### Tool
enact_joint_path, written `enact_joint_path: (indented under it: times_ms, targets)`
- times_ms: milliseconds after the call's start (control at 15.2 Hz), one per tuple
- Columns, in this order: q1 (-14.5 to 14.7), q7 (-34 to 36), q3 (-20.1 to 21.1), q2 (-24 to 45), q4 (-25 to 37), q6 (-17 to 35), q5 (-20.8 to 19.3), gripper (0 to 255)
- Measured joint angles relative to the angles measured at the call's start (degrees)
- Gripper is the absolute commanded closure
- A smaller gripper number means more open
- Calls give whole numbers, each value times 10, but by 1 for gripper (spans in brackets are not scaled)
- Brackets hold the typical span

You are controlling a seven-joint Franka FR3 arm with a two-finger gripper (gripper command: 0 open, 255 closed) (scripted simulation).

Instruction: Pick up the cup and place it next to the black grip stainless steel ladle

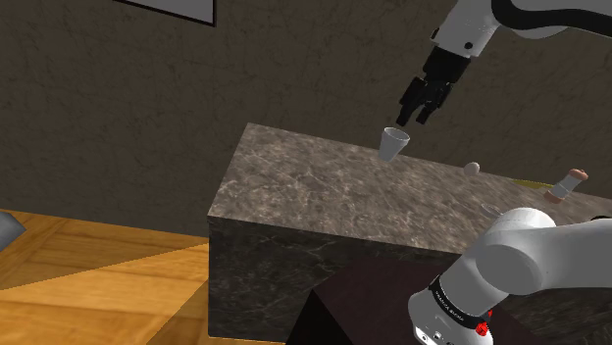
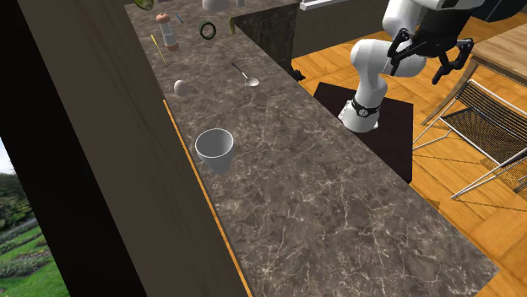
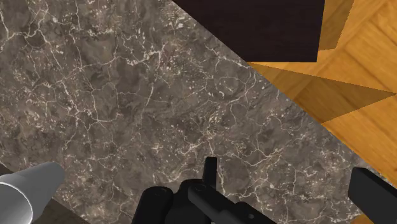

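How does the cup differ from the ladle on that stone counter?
The cup stands upright with its mouth open upward; the ladle lies flat. The cup is broad and plain pale grey; the ladle is thin, a slim handle ending in a small bowl. Both rest on the marbled counter, apart from each other.

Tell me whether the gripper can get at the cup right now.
Probably yes: the cup stands upright on the marble counter, bare surface around it, and the open gripper hangs above, off to one side.
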Motion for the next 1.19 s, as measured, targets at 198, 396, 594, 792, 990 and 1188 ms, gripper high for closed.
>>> enact_joint_path:
  times_ms: [198,396,594,792,990,1188]
  targets:
    - [-5,-13,-11,12,-4,14,-9,0]
    - [-16,-40,-35,39,-9,41,-29,0]
    - [-27,-67,-58,78,-8,74,-46,0]
    - [-39,-97,-85,119,1,104,-64,0]
    - [-47,-120,-106,158,11,131,-76,0]
    - [-56,-150,-131,211,33,160,-86,0]
